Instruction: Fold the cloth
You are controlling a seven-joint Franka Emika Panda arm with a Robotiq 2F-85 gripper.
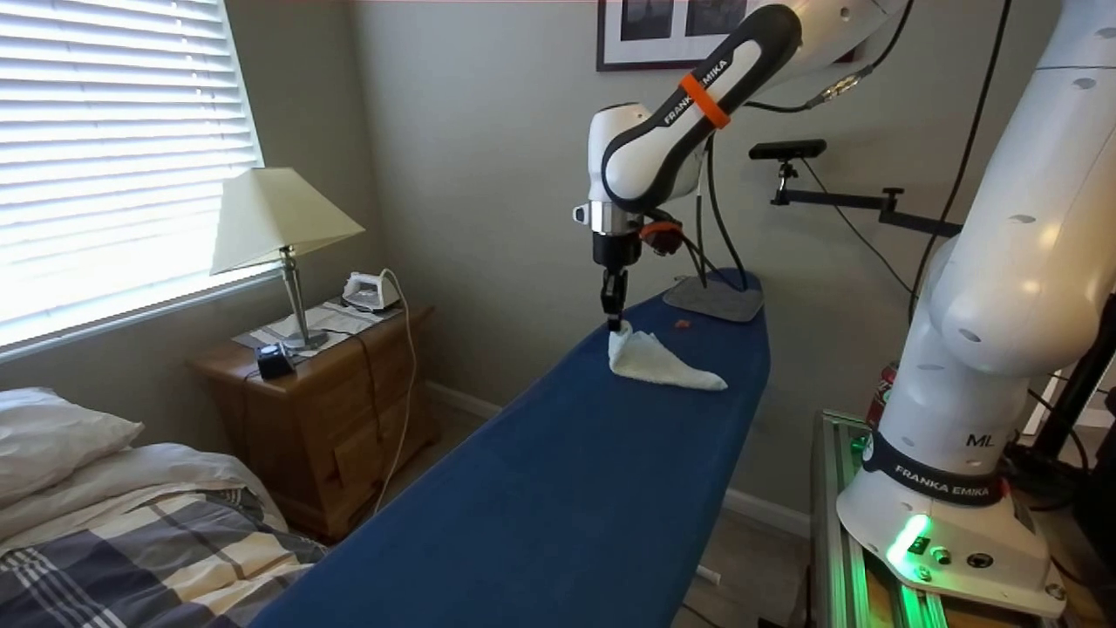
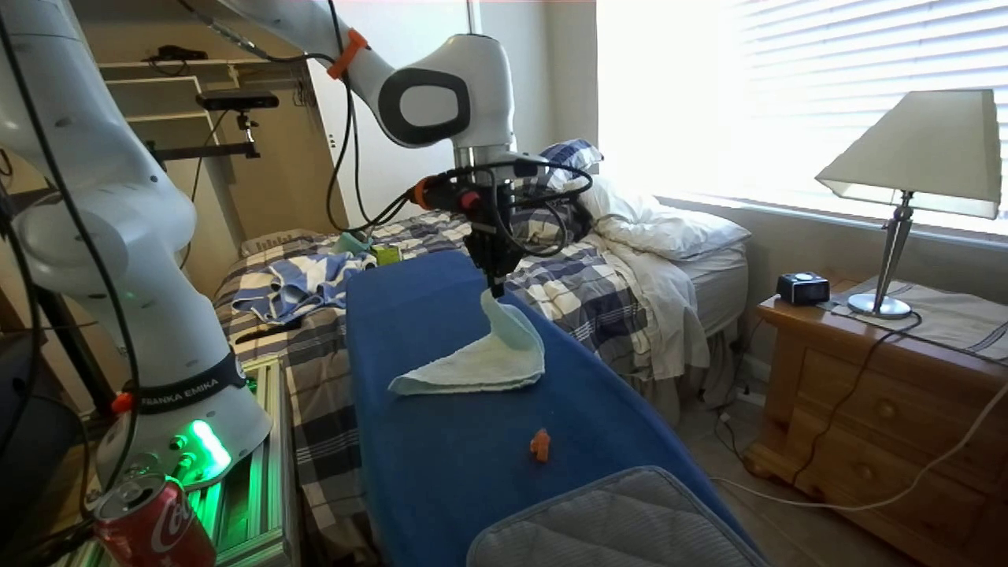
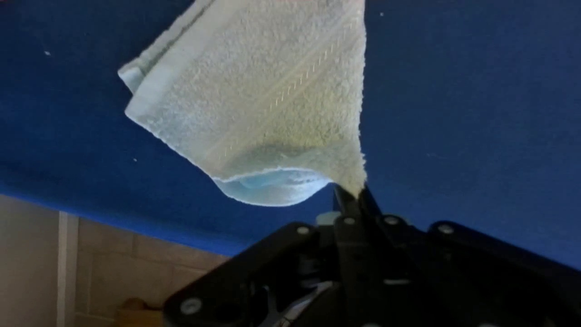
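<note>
Washcloth [image 1: 658, 365]: White terry fabric rests on the blue-covered worktop [image 1: 523, 523], one corner held up by the hand [image 3: 357, 194]; in the wrist view, two layers show at its left corner and the edge just left of the hand curls up.
Hand: Jaws drawn together, pinching the raised corner and pointing down above the worktop.
Arm [image 1: 667, 144]: A white Franka Emika arm reaches, in an exterior view, from its green-lit base [image 1: 950, 523] at right to a spot above the washcloth.
Quilted pad [image 1: 719, 303]: Grey, flat on the worktop's narrow far end in an exterior view; a small orange item [image 2: 540, 446] lies between it and the washcloth.
Nightstand [image 1: 301, 427]: Wooden, left of the worktop in an exterior view, bearing a table lamp [image 1: 283, 218], a clothes iron [image 1: 369, 293] and a small black box [image 1: 275, 361].
Plaid bedding [image 2: 567, 287]: Spread beyond the worktop in an exterior view, with a white pillow [image 2: 685, 232] at far right and blue-and-white striped fabric [image 2: 303, 283] at left.
Coca-Cola can [image 2: 153, 526]: Red, upright at near left, near the arm's base in an exterior view.
</note>
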